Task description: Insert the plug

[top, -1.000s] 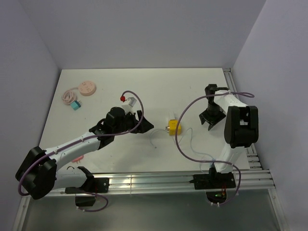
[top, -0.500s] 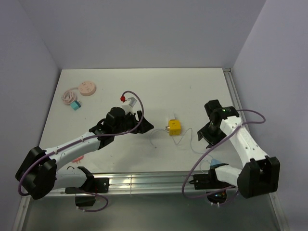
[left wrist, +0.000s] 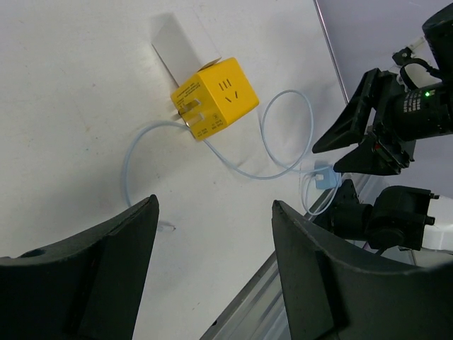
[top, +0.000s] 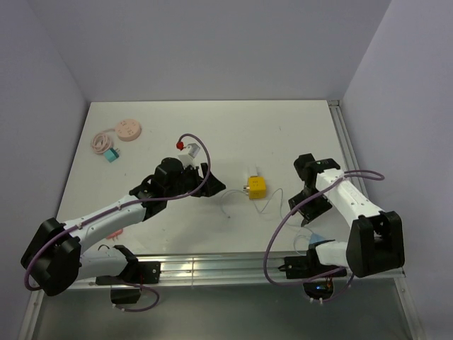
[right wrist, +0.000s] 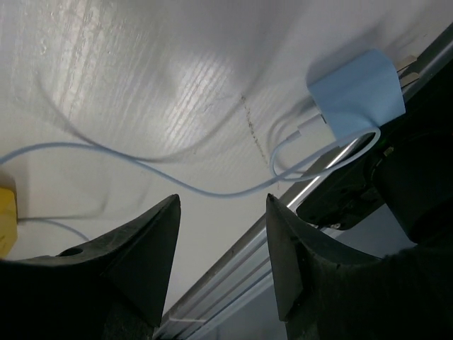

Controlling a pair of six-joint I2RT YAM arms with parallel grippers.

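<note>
A yellow cube socket (top: 255, 187) lies mid-table, with a thin light-blue cable (top: 277, 200) looping from it to a small light-blue plug (top: 316, 237) at the table's near right edge. My left gripper (top: 212, 185) is open and empty, left of the cube. In the left wrist view the cube (left wrist: 214, 106) lies ahead of the open gripper (left wrist: 214, 205), with the plug (left wrist: 327, 176) further right. My right gripper (top: 306, 212) is open and empty, just above the plug. In the right wrist view the plug (right wrist: 357, 92) lies beyond the open gripper (right wrist: 223, 200).
A pink disc (top: 129, 130) and a pink cable coil with a teal plug (top: 110, 156) lie at the far left. A white card (top: 253, 173) lies behind the cube. A metal rail (top: 233, 268) runs along the near edge, close to the plug.
My right arm has swung from the far right side toward the near edge and now sits over the cable near the blue plug. The left arm has barely moved.
</note>
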